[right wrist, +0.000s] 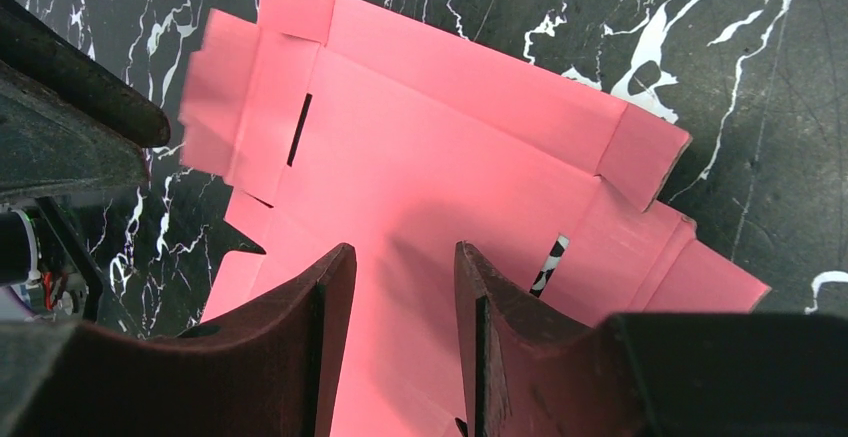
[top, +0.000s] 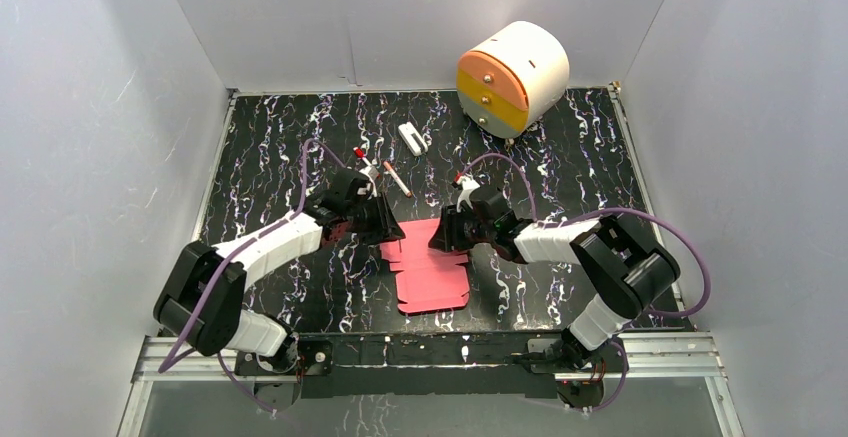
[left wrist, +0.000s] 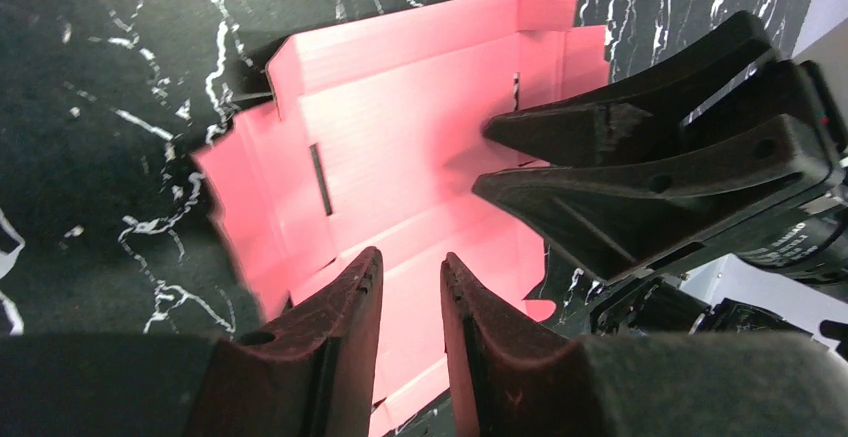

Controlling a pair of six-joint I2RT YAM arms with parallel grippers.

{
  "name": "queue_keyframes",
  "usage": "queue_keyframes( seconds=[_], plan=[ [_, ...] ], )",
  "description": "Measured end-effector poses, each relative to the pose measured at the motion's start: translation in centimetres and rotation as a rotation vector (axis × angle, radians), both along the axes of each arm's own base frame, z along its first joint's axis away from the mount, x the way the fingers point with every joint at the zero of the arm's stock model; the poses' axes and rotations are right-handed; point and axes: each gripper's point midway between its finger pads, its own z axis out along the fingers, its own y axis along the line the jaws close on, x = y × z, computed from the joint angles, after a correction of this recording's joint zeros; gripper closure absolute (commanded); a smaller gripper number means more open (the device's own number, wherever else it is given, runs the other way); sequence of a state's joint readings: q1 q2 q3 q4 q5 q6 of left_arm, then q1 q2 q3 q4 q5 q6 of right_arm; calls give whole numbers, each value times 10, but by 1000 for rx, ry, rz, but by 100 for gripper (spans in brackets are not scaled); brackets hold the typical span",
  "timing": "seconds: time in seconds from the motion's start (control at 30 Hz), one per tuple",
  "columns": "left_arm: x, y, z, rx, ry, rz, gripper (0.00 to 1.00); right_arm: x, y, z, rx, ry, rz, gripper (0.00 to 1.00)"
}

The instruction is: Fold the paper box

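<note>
Black marble table (top: 600, 157): the pink paper box (top: 432, 275) lies front-middle as an unfolded cut-out, with both arms over its far end. Left gripper (left wrist: 410, 257) and right gripper (right wrist: 405, 252) are each part-open, pinching nothing. Risks: the sheet is unpinned, so pushing a flap likely slides it; the fingers crowd together and could clash.

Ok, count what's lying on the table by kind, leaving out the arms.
Paper box: 1
Drawer unit: 1
Pen: 2
Small white block: 1
Total: 5
</note>
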State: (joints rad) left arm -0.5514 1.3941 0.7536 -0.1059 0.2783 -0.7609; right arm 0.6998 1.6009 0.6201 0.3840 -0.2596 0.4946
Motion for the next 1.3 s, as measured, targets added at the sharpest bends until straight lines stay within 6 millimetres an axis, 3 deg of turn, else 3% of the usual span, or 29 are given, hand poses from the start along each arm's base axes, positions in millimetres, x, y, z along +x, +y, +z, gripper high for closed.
queue_keyframes(
  seconds=[0.4,0.53,0.67,0.83,1.03,1.3],
  plan=[
    [-4,-25,-11,21,24,-66,63,2,2,0,21,-9,-32,50],
    [1,-11,-1,50,-24,-15,61,2,2,-1,21,-12,-34,51],
    [8,21,9,42,-62,80,60,2,2,-1,22,-13,-35,51],
    [5,51,-11,47,-11,164,59,2,2,-1,22,-14,-36,51],
    [-5,52,-39,27,91,168,58,2,1,-1,21,-14,-36,51],
    [0,33,-44,-69,100,129,55,3,2,-1,23,-15,-37,51]
  ],
)
